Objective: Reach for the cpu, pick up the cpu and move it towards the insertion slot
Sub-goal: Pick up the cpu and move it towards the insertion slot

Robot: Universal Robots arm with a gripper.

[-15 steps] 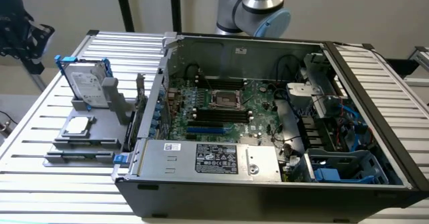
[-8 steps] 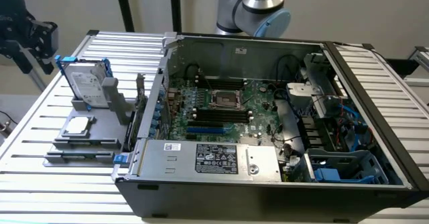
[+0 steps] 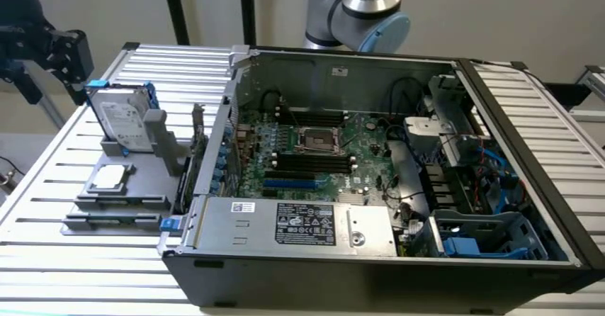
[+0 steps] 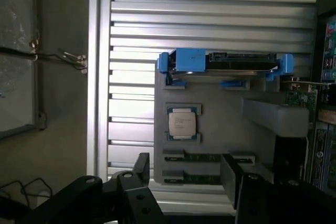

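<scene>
Hanging open and empty, the black gripper [image 4: 186, 174] faced the small flat silver-grey square cpu [image 4: 182, 123]: judged light, stiff, fragile, best pinched by opposite edges.

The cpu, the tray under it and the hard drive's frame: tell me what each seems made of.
The cpu: looks like metal, with a pale silver top and a dull sheen. The tray: matte grey with no glint, probably plastic. The hard drive's frame: smooth, even blue, likely moulded plastic.
</scene>
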